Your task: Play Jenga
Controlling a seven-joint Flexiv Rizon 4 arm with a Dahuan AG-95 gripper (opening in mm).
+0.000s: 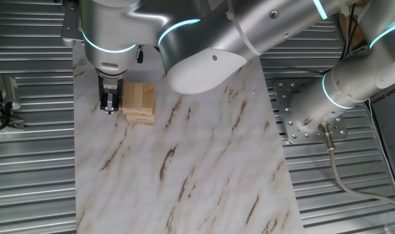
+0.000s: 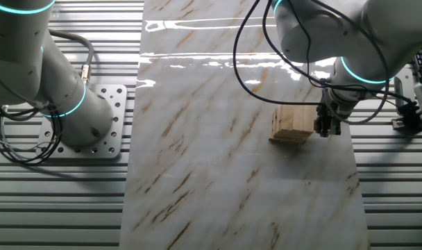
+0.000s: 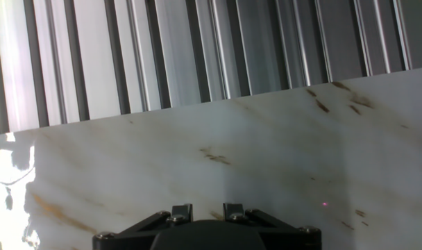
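The Jenga stack [image 1: 138, 102] stands near one edge of the marble-patterned desk [image 1: 204, 169], its lowest layers slightly skewed. The hand [image 1: 110, 103] hangs low just beside the stack, fingers pointing down at its side, probably lined up to nudge a block out. The fingers are only slightly apart. No containers are in view; nothing holds the blocks.
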